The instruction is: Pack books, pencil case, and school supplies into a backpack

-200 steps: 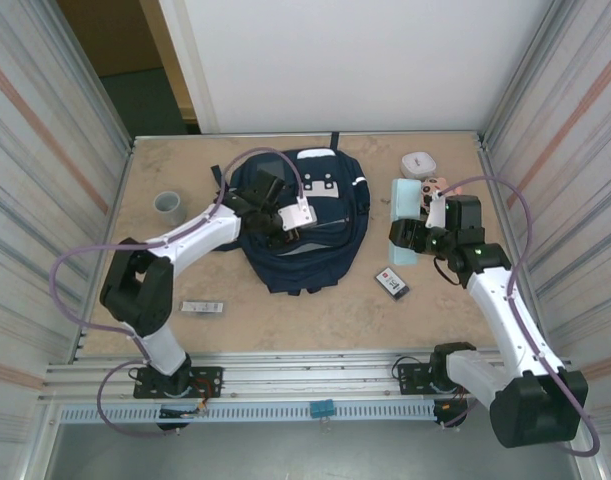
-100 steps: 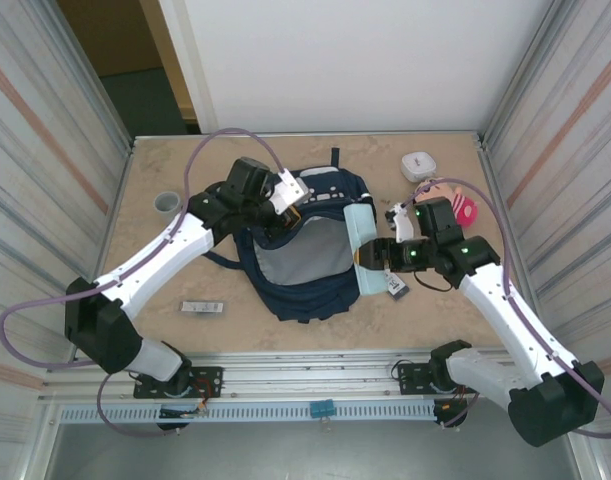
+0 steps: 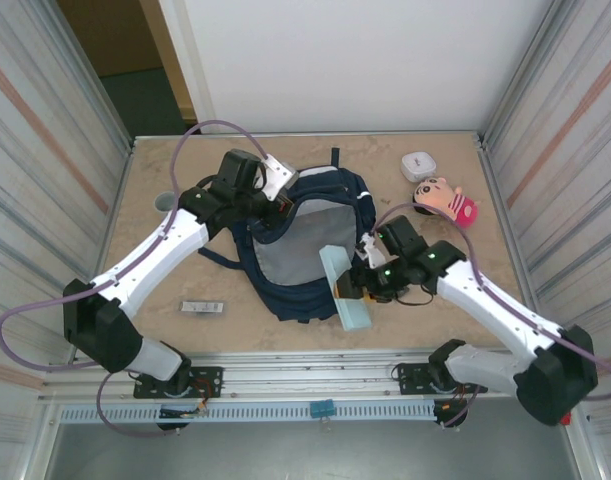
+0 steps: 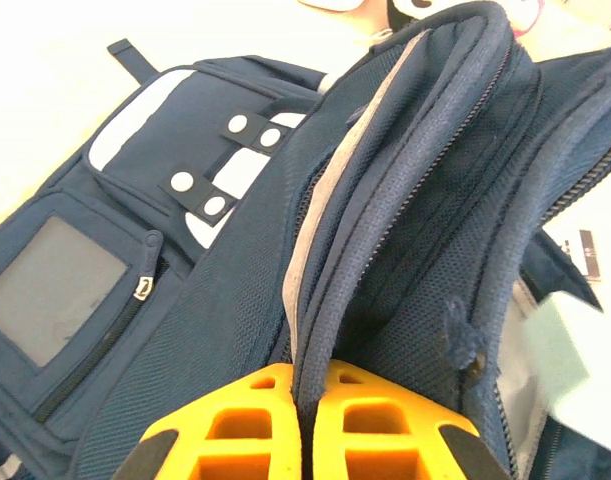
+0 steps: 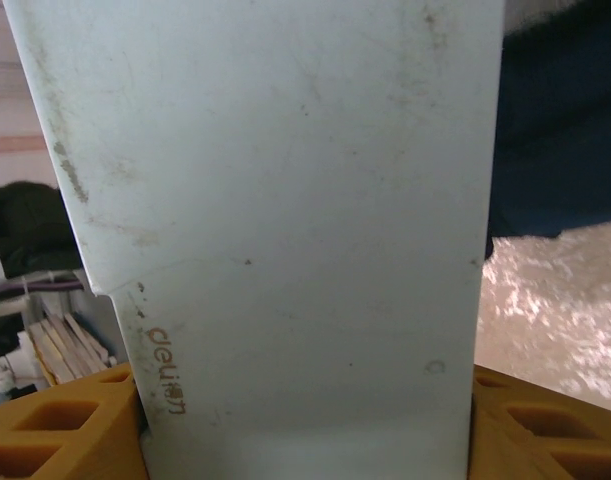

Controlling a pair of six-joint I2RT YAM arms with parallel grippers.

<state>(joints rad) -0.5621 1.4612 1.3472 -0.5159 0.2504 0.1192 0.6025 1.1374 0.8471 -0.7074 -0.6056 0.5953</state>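
Note:
The navy backpack (image 3: 330, 190) lies mid-table with its main compartment gaping and the grey lining showing. My left gripper (image 3: 282, 207) is shut on the zip edge of the backpack's (image 4: 215, 280) opening and holds it up; in the wrist view the fabric is pinched between the orange fingers of that gripper (image 4: 305, 375). My right gripper (image 3: 353, 287) is shut on the pale teal pencil case (image 3: 355, 312), which slants with its far end over the backpack's right rim. In the right wrist view the pencil case (image 5: 285, 200) sits between the orange fingers of the gripper (image 5: 305, 400). A silver-grey bar (image 3: 202, 307) lies at the near left.
A pink-clothed doll (image 3: 447, 198) and a small white rounded case (image 3: 418, 165) lie at the back right. A grey cup (image 3: 165, 200) stands at the left, partly behind the left arm. Striped curtains close in both sides of the table.
The right gripper has carried the pencil case left and nearer, tilting it over the backpack's opening. The left gripper has lifted the backpack's edge straight up.

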